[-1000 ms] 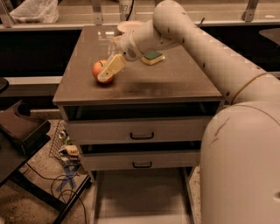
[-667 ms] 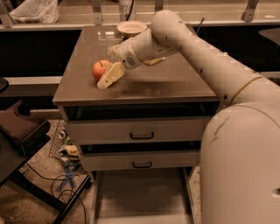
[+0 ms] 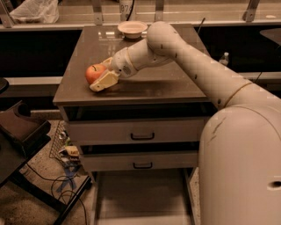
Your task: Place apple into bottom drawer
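The red-orange apple (image 3: 92,71) rests on the left part of the grey cabinet's brown top. My gripper (image 3: 99,75) reaches it from the right, low over the top. The fingers are open and straddle the apple: the near finger (image 3: 103,82) lies in front of it and the far one behind it. The bottom drawer (image 3: 141,193) is pulled out at the cabinet's foot, and its plain grey floor shows between thin side rails. My arm's large white body fills the right of the view.
A white bowl (image 3: 132,28) stands at the back of the cabinet top. The two upper drawers (image 3: 141,132) show grey fronts with black handles. A dark chair (image 3: 22,129) and floor cables (image 3: 66,176) are at left, a plastic bag (image 3: 34,10) at back left.
The gripper has slid left and lower along the cabinet top, so its fingers now sit on either side of the apple. The apple has moved a little to the left.
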Available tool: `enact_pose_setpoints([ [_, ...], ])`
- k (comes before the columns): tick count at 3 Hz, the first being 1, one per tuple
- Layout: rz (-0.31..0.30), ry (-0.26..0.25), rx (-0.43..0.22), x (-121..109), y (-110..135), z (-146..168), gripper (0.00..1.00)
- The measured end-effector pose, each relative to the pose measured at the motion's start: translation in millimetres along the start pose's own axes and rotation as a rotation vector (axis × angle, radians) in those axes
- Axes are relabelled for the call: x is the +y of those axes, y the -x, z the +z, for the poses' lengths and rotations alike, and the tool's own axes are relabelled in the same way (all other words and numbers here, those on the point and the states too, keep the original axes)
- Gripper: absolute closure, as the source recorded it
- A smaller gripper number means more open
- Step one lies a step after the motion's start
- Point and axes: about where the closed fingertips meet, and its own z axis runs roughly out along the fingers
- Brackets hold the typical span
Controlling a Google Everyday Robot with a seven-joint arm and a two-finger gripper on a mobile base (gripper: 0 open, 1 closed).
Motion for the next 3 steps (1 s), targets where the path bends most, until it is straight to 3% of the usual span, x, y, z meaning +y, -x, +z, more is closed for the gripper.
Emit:
enact_pose_setpoints([
  [1, -0.001, 0.007, 0.0, 1.3, 0.5, 4.4, 0.78],
  [2, -0.001, 0.012, -0.001, 2.2, 0.7, 7.0, 0.99],
  [3, -0.012, 0.019, -0.017, 2.3, 7.7, 3.6, 1.0],
])
